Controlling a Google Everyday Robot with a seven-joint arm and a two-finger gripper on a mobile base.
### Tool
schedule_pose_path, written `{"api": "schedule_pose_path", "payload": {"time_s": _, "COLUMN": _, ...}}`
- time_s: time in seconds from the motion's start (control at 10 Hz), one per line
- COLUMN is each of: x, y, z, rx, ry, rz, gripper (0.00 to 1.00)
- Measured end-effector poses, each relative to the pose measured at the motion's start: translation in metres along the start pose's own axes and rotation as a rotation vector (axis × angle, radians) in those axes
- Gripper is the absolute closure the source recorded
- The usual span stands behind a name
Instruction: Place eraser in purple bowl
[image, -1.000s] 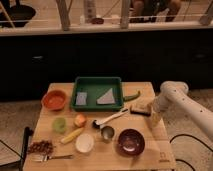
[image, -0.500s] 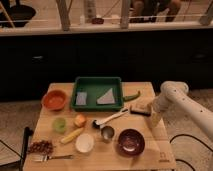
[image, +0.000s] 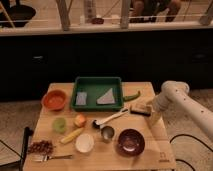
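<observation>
The eraser (image: 139, 108), a small flat tan block with a dark base, lies on the wooden table (image: 155, 150) right of centre. The gripper (image: 150, 110) at the end of the white arm (image: 180, 102) is right at the eraser's right end, low over the table. The purple bowl (image: 131, 142), dark maroon and glossy, sits at the front right of the table, below the eraser and apart from it.
A green tray (image: 98, 80) holds a grey pad (image: 82, 98) and a grey triangular piece (image: 106, 97). Orange bowl (image: 54, 99), green pepper (image: 131, 96), white-handled utensil (image: 111, 119), steel cup (image: 107, 133), white bowl (image: 84, 143), peach (image: 79, 120), banana (image: 71, 135), green cup (image: 60, 124), grapes (image: 41, 147) and fork (image: 52, 158) lie around.
</observation>
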Motion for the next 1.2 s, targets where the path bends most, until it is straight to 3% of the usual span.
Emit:
{"api": "schedule_pose_path", "payload": {"time_s": 0.4, "x": -0.008, "y": -0.005, "z": -0.001, "rx": 0.022, "ry": -0.006, "rz": -0.015, "gripper": 0.2}}
{"api": "schedule_pose_path", "payload": {"time_s": 0.8, "x": -0.028, "y": -0.01, "z": 0.01, "rx": 0.002, "ry": -0.01, "rz": -0.068, "gripper": 0.22}}
{"api": "schedule_pose_path", "payload": {"time_s": 1.2, "x": -0.038, "y": -0.013, "z": 0.018, "rx": -0.021, "ry": -0.009, "rz": -0.107, "gripper": 0.63}}
